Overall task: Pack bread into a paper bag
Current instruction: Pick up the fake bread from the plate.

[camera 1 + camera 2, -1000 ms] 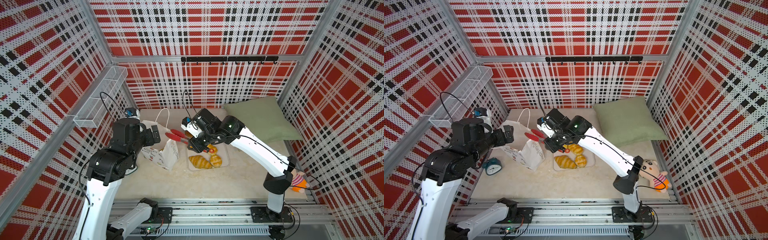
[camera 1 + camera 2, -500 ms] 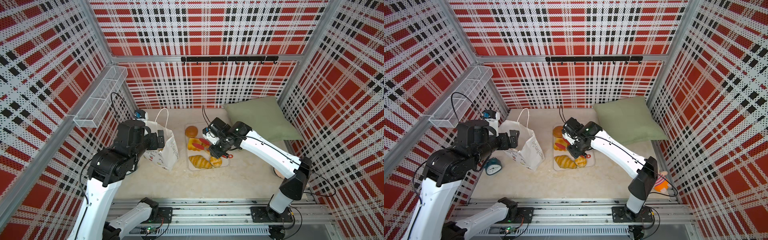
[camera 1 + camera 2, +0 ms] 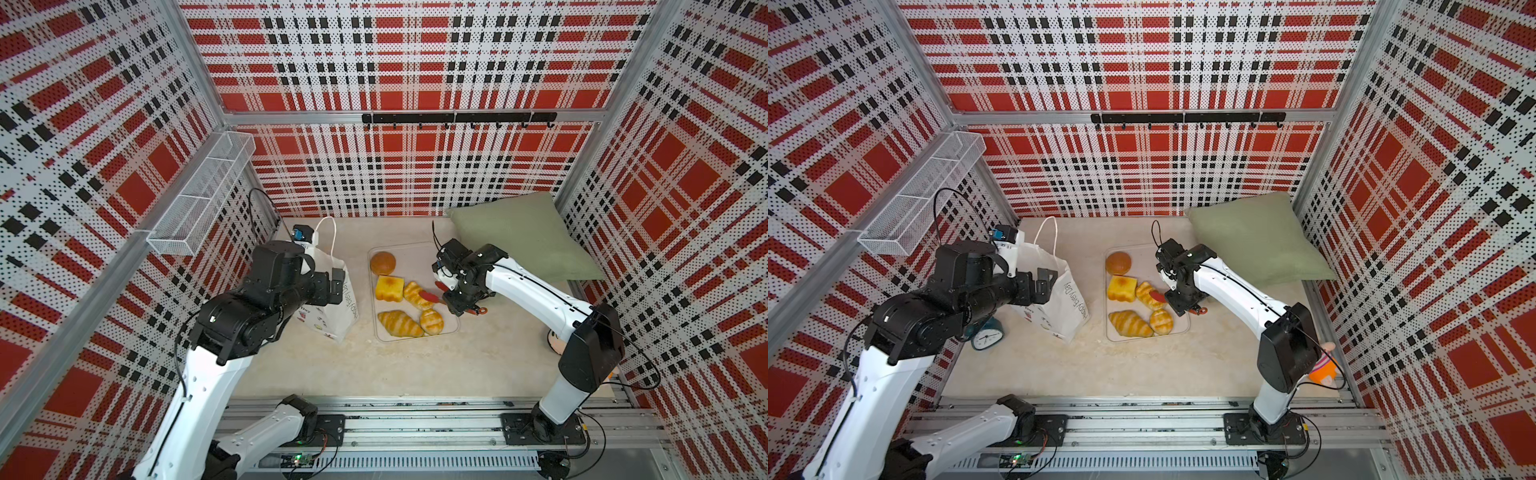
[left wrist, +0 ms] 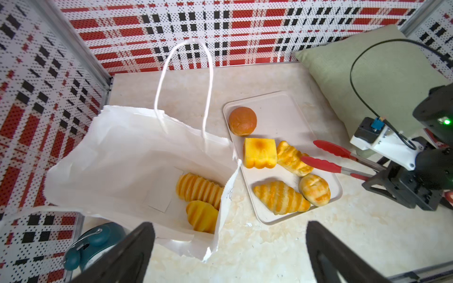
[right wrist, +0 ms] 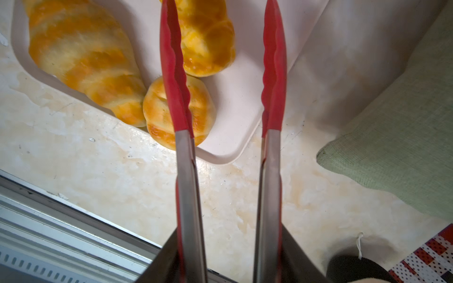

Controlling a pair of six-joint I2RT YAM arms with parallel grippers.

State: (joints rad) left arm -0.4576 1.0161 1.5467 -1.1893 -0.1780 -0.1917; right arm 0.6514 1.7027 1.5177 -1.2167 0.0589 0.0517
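Nearest the rail, the croissant (image 4: pixel 279 198) and a small striped roll (image 4: pixel 315 190) lie unpacked at the near end of the tray (image 4: pixel 282 103); just beyond, the right gripper (image 3: pixel 457 299) is clamped on the steel handles of the red-tipped tongs (image 4: pixel 321 163), whose arms stand spread with nothing between them, probably to straddle a pastry before squeezing; one tip lies over the twisted roll (image 4: pixel 293 158), touching or not I cannot tell; the square toast (image 4: pixel 259 153) sits against that roll. Beside the tray the paper bag (image 4: pixel 117 156) stands with its mouth gaping, which suits a drop from above; a ridged loaf (image 4: pixel 198 190) and a small roll (image 4: pixel 202 215) lie on its bottom. The left gripper (image 4: pixel 229 227) hangs at that mouth, jaws wide and empty, apparently placed to steady the paper; farther off sits the round bun (image 4: pixel 242 121); farthest, the green cushion (image 4: pixel 380 73) lies clear of the work.
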